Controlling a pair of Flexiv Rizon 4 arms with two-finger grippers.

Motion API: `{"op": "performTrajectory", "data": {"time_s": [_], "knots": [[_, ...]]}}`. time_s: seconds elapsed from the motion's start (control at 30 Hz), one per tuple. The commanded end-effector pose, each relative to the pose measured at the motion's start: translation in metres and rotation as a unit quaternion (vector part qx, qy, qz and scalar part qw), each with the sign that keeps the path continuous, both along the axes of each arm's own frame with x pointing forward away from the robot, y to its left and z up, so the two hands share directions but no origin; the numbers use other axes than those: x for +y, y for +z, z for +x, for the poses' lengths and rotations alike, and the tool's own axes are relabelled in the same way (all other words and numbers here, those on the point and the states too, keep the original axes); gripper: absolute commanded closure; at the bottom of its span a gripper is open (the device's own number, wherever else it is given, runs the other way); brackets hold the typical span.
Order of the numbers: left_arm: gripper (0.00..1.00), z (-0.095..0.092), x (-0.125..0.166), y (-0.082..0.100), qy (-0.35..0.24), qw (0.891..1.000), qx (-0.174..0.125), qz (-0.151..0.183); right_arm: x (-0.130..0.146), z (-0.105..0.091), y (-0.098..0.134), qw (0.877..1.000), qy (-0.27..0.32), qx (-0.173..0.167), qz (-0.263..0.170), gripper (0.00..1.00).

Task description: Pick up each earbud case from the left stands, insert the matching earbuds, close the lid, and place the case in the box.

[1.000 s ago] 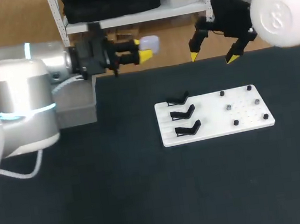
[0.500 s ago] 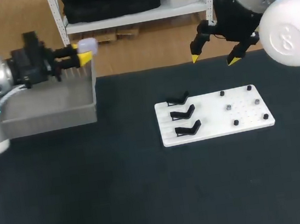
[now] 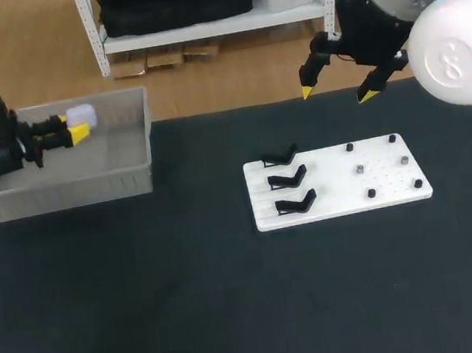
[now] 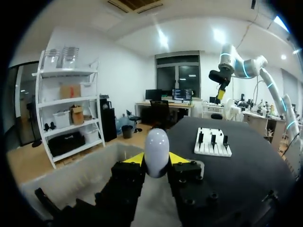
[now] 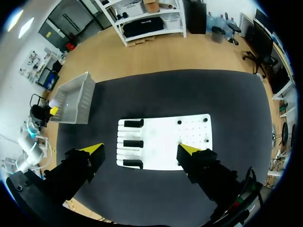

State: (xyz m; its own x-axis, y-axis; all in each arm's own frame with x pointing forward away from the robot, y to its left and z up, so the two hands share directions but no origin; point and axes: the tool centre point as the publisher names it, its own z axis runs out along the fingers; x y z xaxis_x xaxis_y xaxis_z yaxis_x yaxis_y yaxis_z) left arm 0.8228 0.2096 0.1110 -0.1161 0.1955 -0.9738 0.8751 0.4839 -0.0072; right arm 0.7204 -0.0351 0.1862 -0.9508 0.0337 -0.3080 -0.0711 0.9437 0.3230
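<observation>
Currently the left end effector (image 3: 73, 130) is clenched on a pale, egg-shaped earbud case (image 3: 82, 116), its yellow tips pressing it from two sides. It sits well to the left of the white board (image 3: 338, 179) and above the open grey box (image 3: 73, 193), which stands at that same far-left side of the dark bench (image 3: 237, 316). Seen from the left wrist, the case (image 4: 156, 152) stands upright between the fingers, with the box's wall (image 4: 66, 182) beneath and the board (image 4: 213, 142) well ahead. The right end effector (image 3: 336, 93) hangs released, fingers spread wide and gripping nothing, over the bench's far edge just beyond the board. In its own view the board (image 5: 163, 142) lies below, between the two spread tips. On the board's left part three black stands (image 3: 287, 177) sit in a column. On its right part lie several small dark items (image 3: 359, 169), too small to identify.
</observation>
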Motion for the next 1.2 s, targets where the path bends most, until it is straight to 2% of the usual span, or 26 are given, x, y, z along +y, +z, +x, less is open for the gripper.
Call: {"op": "performTrajectory", "data": {"time_s": [0.03, 0.07, 0.1, 0.13, 0.17, 0.2, 0.23, 0.27, 0.3, 0.33, 0.47, 0.73, 0.97, 1.2], "knots": [[0.98, 0.019, -0.003, -0.024, -0.005, 0.999, 0.035, 0.011, -0.001, -0.002, 0.0, 1.0, -0.002, -0.002, 0.0, 0.0], [0.83, 0.019, -0.002, -0.031, -0.002, 0.999, 0.04, 0.016, -0.001, -0.002, 0.0, 1.0, -0.002, -0.002, 0.0, 0.0], [0.75, 0.019, -0.002, -0.036, -0.003, 0.999, 0.037, 0.003, -0.001, -0.002, 0.0, 1.0, -0.002, -0.002, 0.0, 0.0], [0.94, 0.02, -0.001, -0.039, 0.001, 0.999, 0.039, 0.0, -0.001, -0.002, 0.0, 1.0, -0.002, -0.002, 0.0, 0.0], [1.0, 0.022, 0.0, -0.041, 0.006, 0.999, 0.042, 0.008, -0.001, -0.002, 0.0, 1.0, -0.002, -0.002, 0.0, 0.0], [1.0, 0.023, 0.001, -0.043, 0.012, 0.999, 0.045, 0.01, -0.001, -0.002, 0.0, 1.0, -0.002, -0.002, 0.0, 0.0], [0.94, 0.024, 0.002, -0.044, 0.014, 0.999, 0.049, 0.013, -0.001, -0.002, 0.0, 1.0, -0.002, -0.002, 0.0, 0.0], [0.63, 0.024, 0.002, -0.043, 0.017, 0.998, 0.05, 0.02, -0.001, -0.002, 0.0, 1.0, -0.002, -0.002, 0.0, 0.0], [0.24, 0.024, -0.001, -0.038, 0.016, 0.999, 0.044, 0.02, -0.001, -0.002, 0.0, 1.0, -0.002, -0.002, 0.0, 0.0], [0.0, 0.023, -0.002, -0.034, 0.015, 0.999, 0.038, 0.019, -0.001, -0.002, 0.0, 1.0, -0.002, -0.002, 0.0, 0.0], [0.0, 0.015, -0.009, -0.02, 0.003, 0.999, 0.026, 0.029, -0.001, -0.002, 0.0, 1.0, -0.002, -0.002, 0.0, 0.0], [0.0, -0.007, -0.031, 0.004, -0.001, 0.999, 0.026, 0.046, -0.001, -0.002, 0.0, 1.0, -0.002, -0.002, 0.0, 0.0], [0.0, -0.036, -0.065, 0.024, -0.007, 0.999, 0.022, 0.05, -0.025, -0.002, 0.012, 0.997, 0.034, -0.062, 0.016, 0.0], [0.0, -0.058, -0.094, 0.037, 0.002, 0.998, 0.027, 0.055, -0.047, -0.006, 0.01, 0.995, 0.068, -0.072, 0.006, 0.0]]}}
